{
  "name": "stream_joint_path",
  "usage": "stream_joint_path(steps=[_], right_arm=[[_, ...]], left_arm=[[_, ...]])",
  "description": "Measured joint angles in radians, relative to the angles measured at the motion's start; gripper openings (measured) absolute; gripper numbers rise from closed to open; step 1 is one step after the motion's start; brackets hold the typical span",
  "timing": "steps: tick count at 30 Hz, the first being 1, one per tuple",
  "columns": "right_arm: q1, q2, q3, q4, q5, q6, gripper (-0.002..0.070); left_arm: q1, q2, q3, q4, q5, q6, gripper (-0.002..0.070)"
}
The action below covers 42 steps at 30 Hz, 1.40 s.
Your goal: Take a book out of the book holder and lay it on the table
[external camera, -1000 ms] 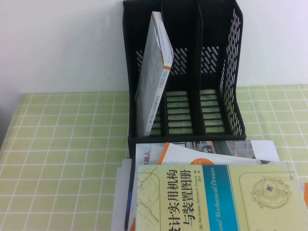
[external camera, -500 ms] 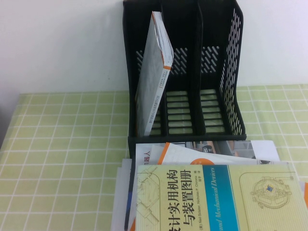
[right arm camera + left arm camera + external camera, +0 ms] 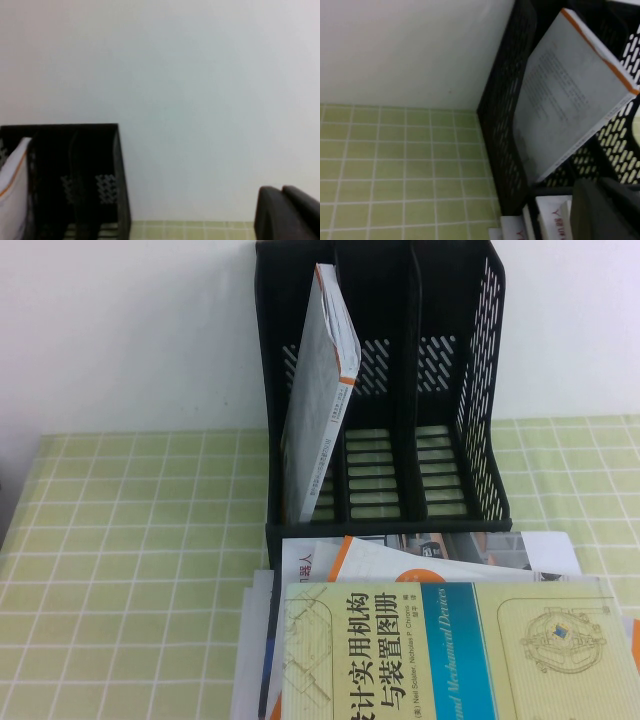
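Observation:
The book (image 3: 322, 380), white-grey with orange edges, stands leaning in the left compartment of the black book holder (image 3: 480, 390) at the back of the green checked table (image 3: 130, 540). Neither gripper shows in the high view. In the left wrist view my left gripper (image 3: 600, 186) is shut and empty; it hangs near the holder's front, with the book (image 3: 565, 95) and the holder's perforated side (image 3: 502, 110) ahead. In the right wrist view my right gripper (image 3: 281, 190) is shut and empty. It faces the white wall, with the holder (image 3: 117, 175) off to one side.
A pile of books lies on the table in front of the holder. A pale yellow book with a teal band (image 3: 450, 650) is on top, and an orange-and-white cover (image 3: 380, 560) shows beneath. White book edges (image 3: 550, 220) show below the left gripper. A white wall stands behind.

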State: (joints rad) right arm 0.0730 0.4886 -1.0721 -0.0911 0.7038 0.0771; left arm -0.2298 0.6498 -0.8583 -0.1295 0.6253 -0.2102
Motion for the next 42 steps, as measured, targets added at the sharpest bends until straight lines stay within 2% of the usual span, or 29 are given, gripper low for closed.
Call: stream_joint_path(steps=[8,14,16,22,29,32,34,39,42], right_arm=[[0.081,0.002,0.156,0.223,-0.030,-0.017,-0.0002],[0.088,0.050,0.235,0.400,-0.030,-0.227,-0.0002],[0.106,0.071,0.236,0.467,-0.035,-0.320,-0.0002],[0.120,0.191,0.236,0.745,-0.037,-0.612,0.0006],[0.147,0.385,0.237,1.197,-0.025,-0.995,0.0172],[0.210,0.478,0.237,1.335,-0.111,-1.124,0.0205],[0.272,0.556,0.237,1.412,-0.207,-1.199,0.0214],[0.481,0.753,0.226,1.695,-0.547,-1.508,0.0218],[0.553,0.863,0.175,1.782,-0.677,-1.660,0.0223]], left_arm=[[0.000,0.089,0.000,-0.170,-0.062,0.020,-0.0003],[0.000,0.219,0.000,-0.326,-0.072,0.144,-0.0003],[0.000,0.259,0.000,-0.402,-0.078,0.240,-0.0003],[0.000,0.388,0.000,-0.689,-0.155,0.655,-0.0003],[0.000,0.544,0.000,-1.013,-0.232,1.158,-0.0003],[0.000,0.623,-0.029,-1.123,-0.208,1.327,-0.0003],[0.000,0.671,-0.069,-1.159,-0.171,1.387,-0.0003],[0.000,0.779,-0.175,-1.200,-0.081,1.433,-0.0003],[0.000,0.823,-0.200,-1.204,-0.042,1.435,-0.0003]])
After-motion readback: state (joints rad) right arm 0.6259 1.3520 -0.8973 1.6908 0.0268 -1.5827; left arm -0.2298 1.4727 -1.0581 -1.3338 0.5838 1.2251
